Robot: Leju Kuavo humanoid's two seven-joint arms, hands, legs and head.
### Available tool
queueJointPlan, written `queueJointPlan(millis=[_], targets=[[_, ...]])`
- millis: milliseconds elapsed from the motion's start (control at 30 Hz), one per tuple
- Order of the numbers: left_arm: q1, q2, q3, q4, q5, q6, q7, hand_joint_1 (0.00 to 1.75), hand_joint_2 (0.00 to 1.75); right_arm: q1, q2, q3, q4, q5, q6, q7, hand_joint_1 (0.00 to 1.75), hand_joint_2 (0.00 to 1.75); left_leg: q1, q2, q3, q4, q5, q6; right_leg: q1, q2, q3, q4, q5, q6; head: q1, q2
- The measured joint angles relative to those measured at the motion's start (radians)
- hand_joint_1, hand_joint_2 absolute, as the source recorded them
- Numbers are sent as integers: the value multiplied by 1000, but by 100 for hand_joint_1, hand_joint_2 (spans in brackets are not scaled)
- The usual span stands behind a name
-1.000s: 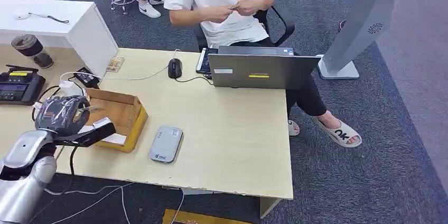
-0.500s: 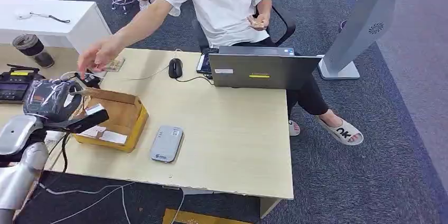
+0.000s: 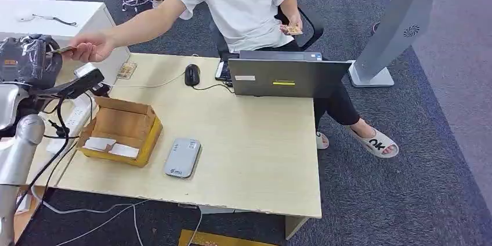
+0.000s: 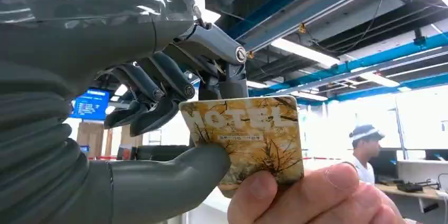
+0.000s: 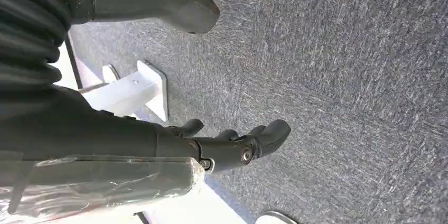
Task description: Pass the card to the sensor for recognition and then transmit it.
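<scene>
So the left hand (image 4: 158, 108) is raised off the far-left corner of the desk (image 3: 255, 159), pinching a hotel key card (image 4: 248, 139) between its thick grey thumb and its darker fingers (image 4: 153, 89). The card's got a yellowish tree print and "HOTEL" across it. A person's hand (image 4: 311, 197) has a thumb and finger on the same card at the opposite edge, so both are holding it at once. From the head view that person's hand (image 3: 93, 47) reaches across from behind the desk, where they sit in a white tee behind an open laptop (image 3: 284, 75). On the desk, the grey card reader (image 3: 182, 158) lies flat just beside an open cardboard box (image 3: 122, 130), which has a couple of white cards in it. A black mouse (image 3: 192, 74) sits between the box and the laptop, toward the far edge. The right hand (image 5: 232, 142) hangs over grey carpet, fingers loosely apart and holding nothing.
</scene>
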Motion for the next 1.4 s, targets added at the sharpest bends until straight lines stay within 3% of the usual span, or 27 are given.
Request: queueJointPlan(millis=[33,67,100,367,600,733,867,1000,1067,1100,1167,1233,1300,1400], targets=[[0,-5,0,5,21,5,0,175,175,0,1,3,0,1,-1,5,0,175,0,0,0,0,0,0,0,0,0,0,0,0,0,0],[0,-8,0,7,37,10,0,120,175,0,2,5,1,5,-3,10,0,175,0,0,0,0,0,0,0,0,0,0,0,0,0,0],[0,-14,0,9,48,15,2,0,175,1,4,6,2,11,-8,14,0,175,0,0,0,0,0,0,0,0,0,0,0,0,0,0],[27,-41,32,10,66,107,46,0,175,3,17,20,8,32,-16,25,0,175,0,0,-1,0,0,0,0,0,0,0,0,0,0,0],[52,-53,51,6,86,132,44,0,175,4,18,21,8,32,-16,25,0,175,0,0,-1,0,0,0,0,0,0,0,0,0,0,0],[139,-69,97,-76,192,229,-25,0,175,5,18,21,8,22,-19,23,0,175,0,3,-1,0,0,0,0,4,0,1,0,0,0,0],[361,-103,169,-249,261,301,-121,0,175,7,21,18,8,-7,-31,25,0,175,-1,8,0,0,-3,-1,-1,8,-2,0,-1,0,0,0],[650,-208,277,-441,367,395,-242,0,175,12,27,2,8,-31,-55,33,0,175,-2,13,1,0,-8,1,-1,14,-2,0,-3,2,0,0],[766,-273,347,-503,401,393,-316,0,175,13,31,-11,8,-43,-70,31,0,175,-1,13,0,0,-9,2,-1,13,-3,0,-4,2,0,0],[807,-313,394,-528,443,369,-366,0,175,14,32,-16,8,-43,-77,26,0,175,-1,12,-1,0,-9,2,-1,13,-2,0,-5,2,-1,0],[853,-408,536,-568,558,245,-492,0,175,14,35,-28,8,-43,-90,17,0,175,-1,11,-1,0,-9,2,-1,11,-2,-1,-5,2,0,0],[861,-502,693,-595,589,139,-580,0,175,14,36,-36,8,-42,-91,11,0,175,-1,10,-1,0,-9,2,-1,10,-2,-1,-5,3,0,0],[853,-566,801,-620,573,72,-628,0,175,14,36,-40,8,-42,-91,10,0,175,-1,8,-1,0,-9,2,-1,8,-2,-1,-5,3,0,0],[835,-643,924,-645,558,35,-637,0,175,13,37,-48,8,-40,-92,10,0,175,-1,7,-1,0,-8,2,-1,7,0,0,-5,2,0,0]])
